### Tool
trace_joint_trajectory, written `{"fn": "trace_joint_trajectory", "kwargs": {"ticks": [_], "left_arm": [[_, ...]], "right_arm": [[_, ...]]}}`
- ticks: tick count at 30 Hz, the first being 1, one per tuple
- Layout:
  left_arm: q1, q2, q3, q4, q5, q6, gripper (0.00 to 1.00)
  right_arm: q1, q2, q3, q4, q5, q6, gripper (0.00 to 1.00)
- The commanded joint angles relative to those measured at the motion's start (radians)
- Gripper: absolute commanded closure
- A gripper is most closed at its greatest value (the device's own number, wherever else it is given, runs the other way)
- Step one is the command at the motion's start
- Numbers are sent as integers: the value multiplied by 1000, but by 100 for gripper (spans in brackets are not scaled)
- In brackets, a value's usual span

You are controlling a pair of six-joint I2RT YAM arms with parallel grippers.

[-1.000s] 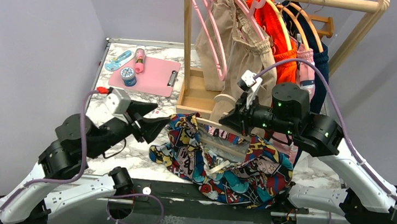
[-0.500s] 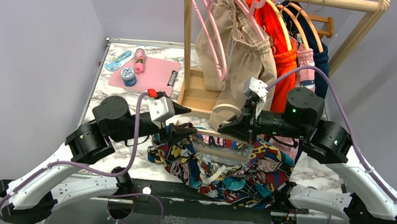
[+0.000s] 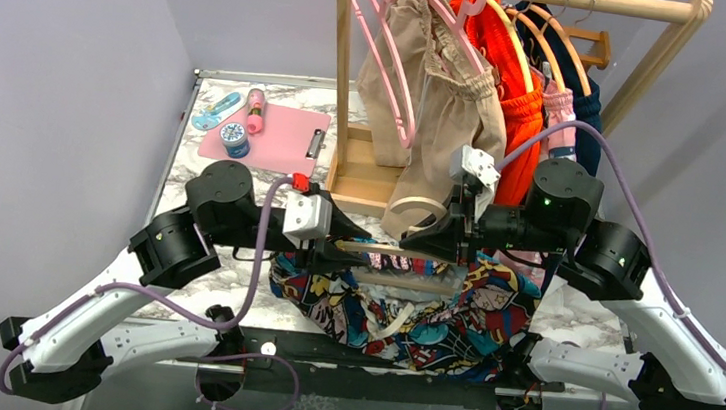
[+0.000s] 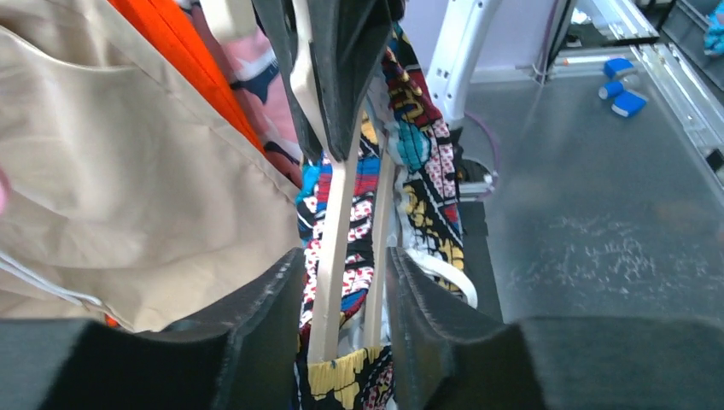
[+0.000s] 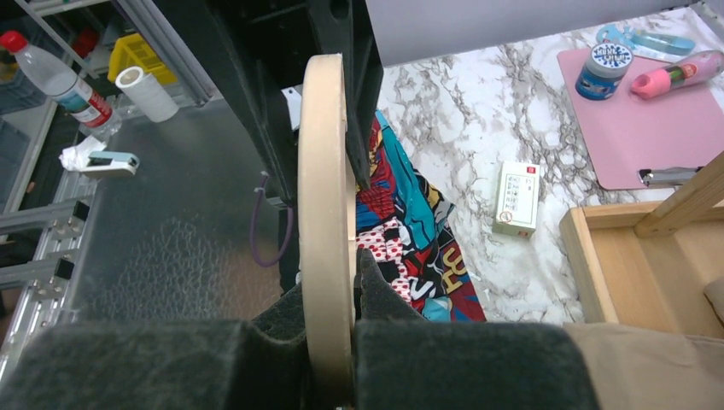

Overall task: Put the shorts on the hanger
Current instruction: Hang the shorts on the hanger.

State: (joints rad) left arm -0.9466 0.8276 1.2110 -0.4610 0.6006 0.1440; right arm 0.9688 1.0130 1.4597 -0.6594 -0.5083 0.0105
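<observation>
the right pincer (image 5: 331, 278) is pressed tight on the curved hook of the hanger (image 5: 327, 171) and holds it up over the bench (image 5: 478, 128). the shorts (image 3: 469, 316) are draped on the hanger and hang down from it in a bunch. the bottom may rest on the bench, but i cannot tell from above.

the left pincer (image 4: 344, 252) is at the left end of the hanger. its two fingers are spread, and both thin cream bars sit between them, with some of the printed cloth low down. there is a gap beside one bar, so it looks like nothing is squeezed yet, but the view is very close and i am not sure.

the step in hand seems to be getting a second hold on the hanger, so the shorts can be set straight on it. to do this well, the left pincer should close slowly with the bars in the middle. the right pincer should hold the hook level, so the shorts do not slide off. the plain beige shorts (image 4: 128, 171) hang just beside the left pincer, so it should take care not to catch them.
</observation>
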Motion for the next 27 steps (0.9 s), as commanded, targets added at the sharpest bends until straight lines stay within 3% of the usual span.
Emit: {"fn": "trace_joint_trajectory", "kwargs": {"ticks": [1, 4, 13, 17, 20, 22, 26, 27], "left_arm": [[-1, 25, 15, -118, 36, 30, 61], [-1, -10, -20, -119, -28, 55, 65], [-2, -80, 16, -153, -157, 67, 91], [-1, -71, 91, -157, -146, 27, 92], [-1, -52, 136, -156, -114, -14, 79], [-1, -49, 137, -156, -92, -29, 66], [-1, -57, 121, -139, -84, -32, 28], [-1, -57, 119, -122, -83, -37, 8]], "right_arm": [[4, -20, 46, 50, -42, -10, 99], [3, -24, 54, 40, -34, -16, 99], [4, -55, 95, 31, -5, -23, 99], [4, -59, 125, 51, -17, -16, 99], [4, -64, 129, 75, -25, -11, 99], [3, -69, 109, 87, -21, -10, 99], [4, -71, 50, 92, -18, -11, 99], [4, -69, 43, 93, -20, -10, 99]]}}
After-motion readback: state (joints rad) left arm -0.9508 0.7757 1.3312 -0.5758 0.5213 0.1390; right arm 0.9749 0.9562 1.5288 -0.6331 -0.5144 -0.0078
